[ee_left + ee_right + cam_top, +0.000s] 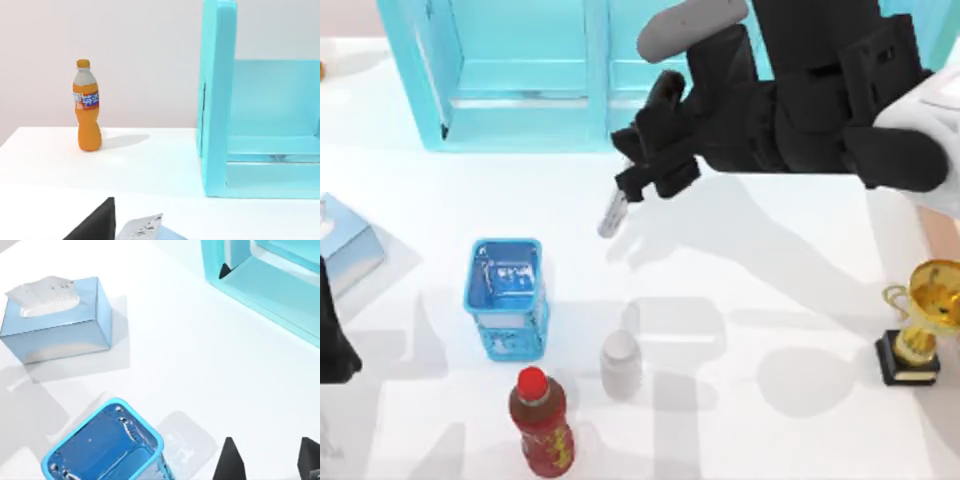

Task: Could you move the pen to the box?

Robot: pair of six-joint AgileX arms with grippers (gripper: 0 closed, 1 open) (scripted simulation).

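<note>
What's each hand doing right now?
Right hand: shut on the slim black-capped, silver-barrelled pen, above the table.
Left hand: parked at the table's left edge; cannot tell.

— What does the right arm look like?
— Blocky matte-black segments, a rounded grey link above and a white shell by the edge. Its right hand is black, with pointed fingertips.
— The left?
— The left hand is a black shape too.
</note>
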